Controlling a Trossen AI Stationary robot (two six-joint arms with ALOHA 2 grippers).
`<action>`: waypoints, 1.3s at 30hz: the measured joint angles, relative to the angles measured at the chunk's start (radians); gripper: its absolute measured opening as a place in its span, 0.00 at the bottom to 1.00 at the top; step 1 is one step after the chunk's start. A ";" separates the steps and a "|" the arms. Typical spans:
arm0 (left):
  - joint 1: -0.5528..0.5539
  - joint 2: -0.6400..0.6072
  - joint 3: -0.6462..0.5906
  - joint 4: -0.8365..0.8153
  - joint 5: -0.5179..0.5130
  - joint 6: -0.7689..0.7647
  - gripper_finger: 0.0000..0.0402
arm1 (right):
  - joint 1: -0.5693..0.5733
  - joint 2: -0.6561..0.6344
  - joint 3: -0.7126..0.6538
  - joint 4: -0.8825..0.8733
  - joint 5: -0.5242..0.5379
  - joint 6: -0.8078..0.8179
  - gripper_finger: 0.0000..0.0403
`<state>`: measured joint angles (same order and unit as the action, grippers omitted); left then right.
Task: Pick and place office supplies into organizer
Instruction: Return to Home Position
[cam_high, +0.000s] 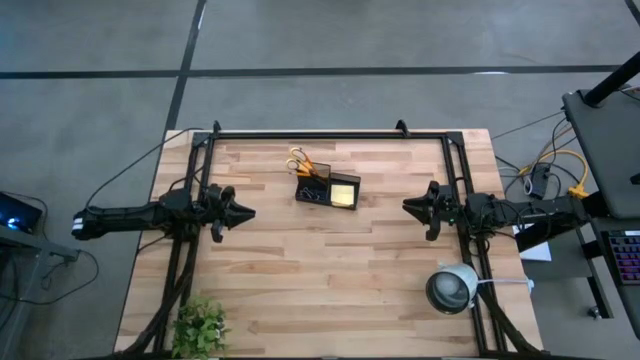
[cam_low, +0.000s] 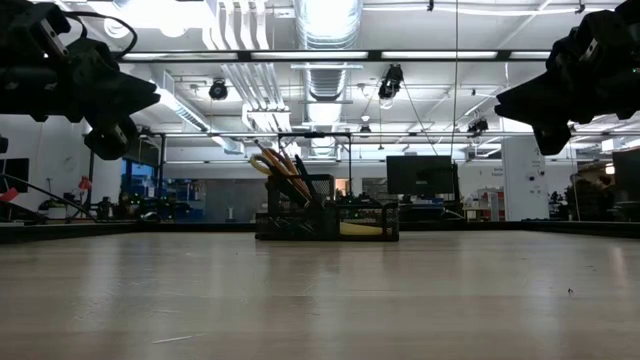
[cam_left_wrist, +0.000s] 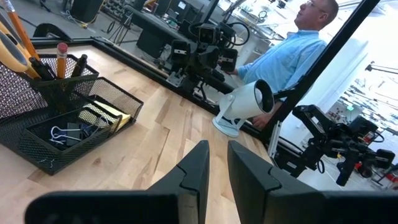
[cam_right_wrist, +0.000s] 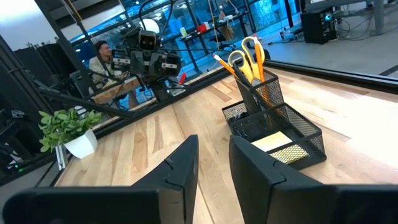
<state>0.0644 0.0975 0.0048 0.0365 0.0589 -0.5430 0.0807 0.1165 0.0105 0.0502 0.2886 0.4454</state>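
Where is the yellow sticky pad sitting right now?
High view: the yellow sticky pad lies inside the black organizer at the table's far middle, in its right-hand compartment, beside the scissors.

Black mesh organizer (cam_low: 285, 222), upright, far-centre of table; yellow-handled scissors (cam_high: 299, 161) and orange pencils (cam_right_wrist: 229, 68) standing in its tall cup, yellow sticky-note pad (cam_high: 343, 192) flat in its low compartment.

Bare bench (cam_high: 330, 270) lies open on every side of the organizer (cam_high: 327, 189), with only a plant (cam_high: 200, 325) and a round white device (cam_high: 452, 288) standing well away from it.
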 joint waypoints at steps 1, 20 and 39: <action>0.000 0.000 0.000 0.000 0.000 0.000 0.11 | 0.000 0.000 0.000 0.000 0.000 0.000 0.19; 0.000 0.000 0.000 0.000 -0.001 0.000 0.11 | 0.000 0.000 0.000 0.000 0.000 0.000 0.18; 0.000 0.000 0.000 0.000 -0.005 0.000 0.11 | 0.000 0.000 0.000 0.000 0.000 0.000 0.18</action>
<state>0.0646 0.0975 0.0048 0.0365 0.0536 -0.5430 0.0807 0.1165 0.0105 0.0502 0.2886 0.4454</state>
